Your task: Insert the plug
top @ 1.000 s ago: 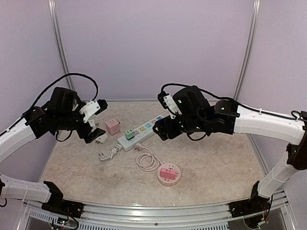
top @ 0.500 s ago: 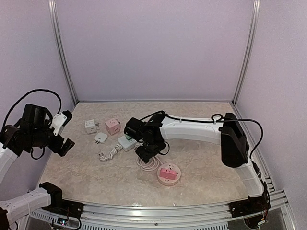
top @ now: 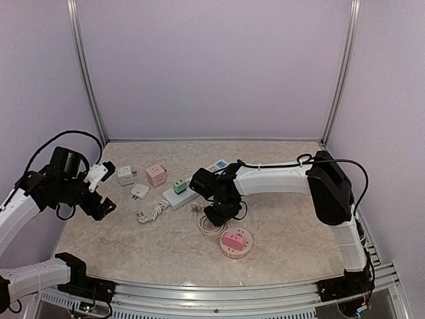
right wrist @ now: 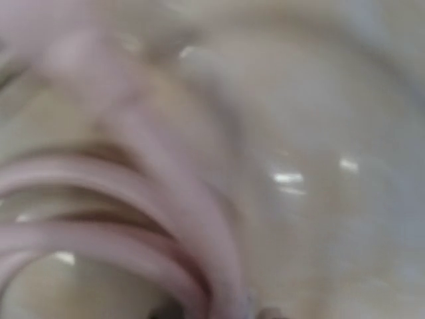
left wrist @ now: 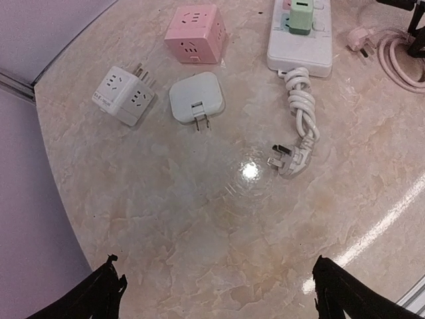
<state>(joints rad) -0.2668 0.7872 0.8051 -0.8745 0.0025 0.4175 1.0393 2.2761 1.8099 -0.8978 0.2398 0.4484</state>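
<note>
White links [top: 272, 181], black joints [top: 329, 189], seemingly black cables [top: 70, 135].

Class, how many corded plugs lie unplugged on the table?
2. A white plug at the end of the power strip's coiled cord; a pink plug beside the pink cord coil. The right arm may hide more.

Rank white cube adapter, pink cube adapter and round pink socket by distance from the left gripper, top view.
1. white cube adapter, just right of the left gripper.
2. pink cube adapter, farther right.
3. round pink socket, front centre.
</note>
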